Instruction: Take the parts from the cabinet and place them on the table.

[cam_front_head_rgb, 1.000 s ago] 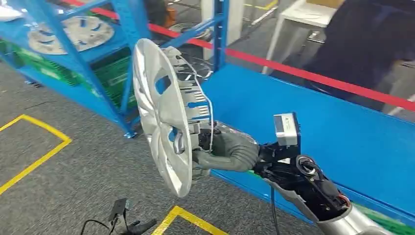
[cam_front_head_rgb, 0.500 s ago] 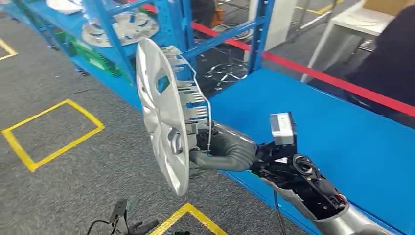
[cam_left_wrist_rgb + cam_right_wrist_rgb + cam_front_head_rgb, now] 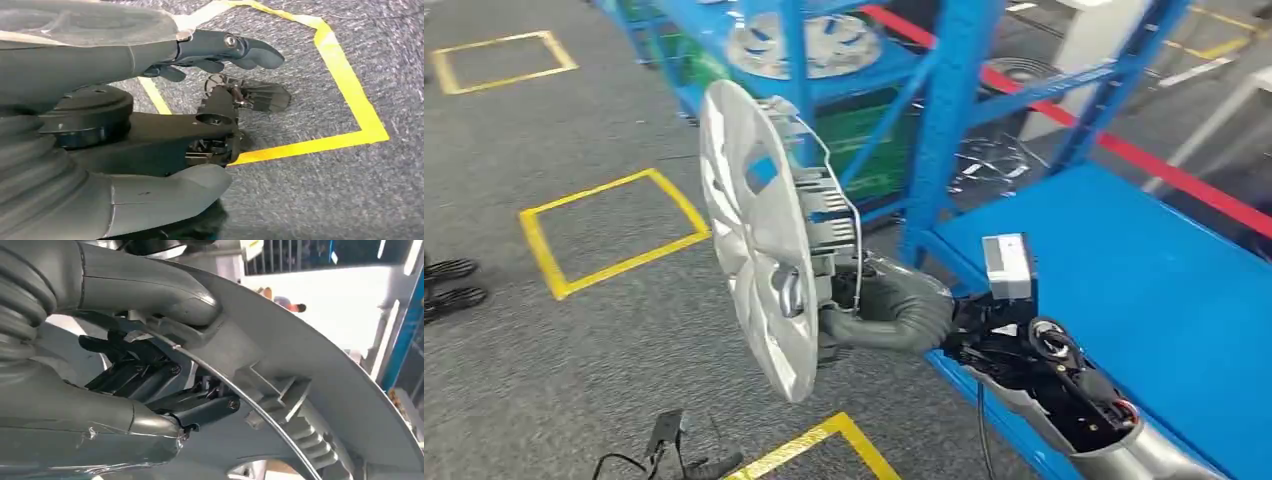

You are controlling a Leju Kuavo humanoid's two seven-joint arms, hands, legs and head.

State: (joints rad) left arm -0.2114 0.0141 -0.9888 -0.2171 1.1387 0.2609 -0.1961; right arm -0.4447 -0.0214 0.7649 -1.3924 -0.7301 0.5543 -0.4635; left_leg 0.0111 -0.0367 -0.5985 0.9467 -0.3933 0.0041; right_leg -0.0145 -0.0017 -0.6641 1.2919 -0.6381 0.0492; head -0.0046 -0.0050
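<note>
My right hand (image 3: 879, 310) grips a silver hubcap (image 3: 754, 250) by its ribbed back rim and holds it upright, on edge, over the grey floor beside the blue table (image 3: 1144, 290). The right wrist view shows the thumb pressed on the hubcap (image 3: 310, 385) rim, with the right hand (image 3: 125, 405) fingers curled behind its wire ring. Another hubcap (image 3: 804, 45) lies on a shelf of the blue cabinet (image 3: 949, 110) behind it. My left hand (image 3: 125, 55) hangs above the floor, fingers (image 3: 225, 47) and thumb apart, holding nothing.
A green crate (image 3: 864, 140) sits low in the cabinet. Yellow tape squares (image 3: 614, 235) mark the carpet. A black cable and device (image 3: 669, 440) are part of my left arm. A red stripe (image 3: 1124, 150) runs along the table's far edge.
The whole picture has shifted: the camera turned, so the cabinet and table now sit further right. The hubcap stays held the same way in my right hand.
</note>
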